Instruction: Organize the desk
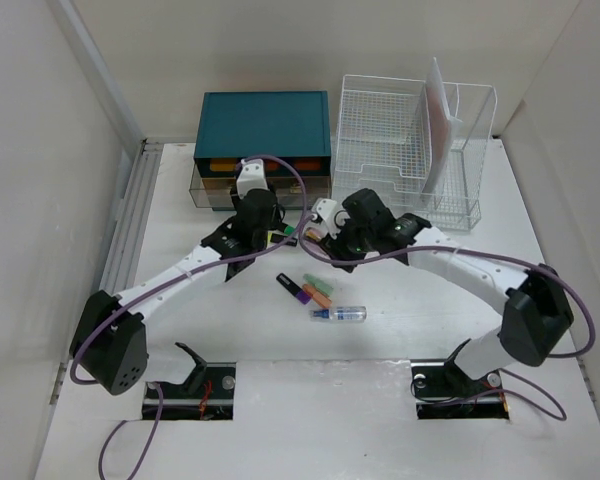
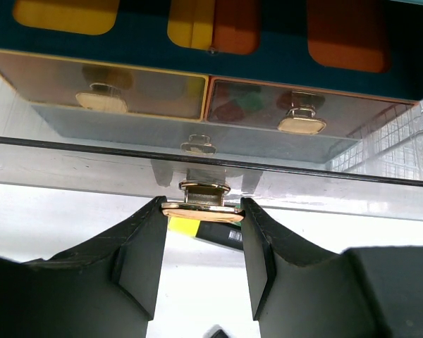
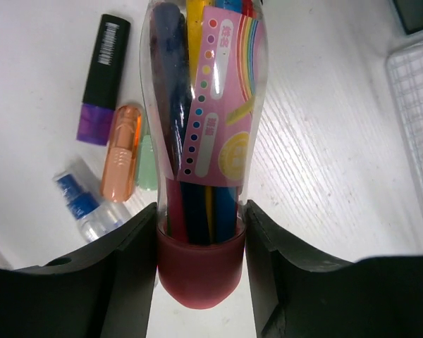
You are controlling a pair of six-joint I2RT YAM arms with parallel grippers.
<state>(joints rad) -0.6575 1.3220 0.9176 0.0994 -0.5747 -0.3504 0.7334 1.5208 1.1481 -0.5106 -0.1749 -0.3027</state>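
The desk (image 1: 310,420) fills the top view. I judge the tidying well short of done: a highlighter (image 1: 293,287), orange marker (image 1: 320,293) and clear tube (image 1: 340,314) lie loose at its centre. At 12 o'clock my left gripper (image 2: 201,229) pinches the gold handle (image 2: 203,210) of the clear drawer (image 2: 92,176) below the chest (image 1: 263,125). My right gripper (image 3: 201,215) clamps a pen bottle (image 3: 197,105) (pink rainbow label, characters unreadable). The highlighter shows a barcode.

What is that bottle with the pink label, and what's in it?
A clear plastic bottle, soda-shaped, packed with coloured pens. A pink label with a rainbow and dots runs down its side; a dark red cap closes the end. The right gripper clamps it near the cap, over the white desk.
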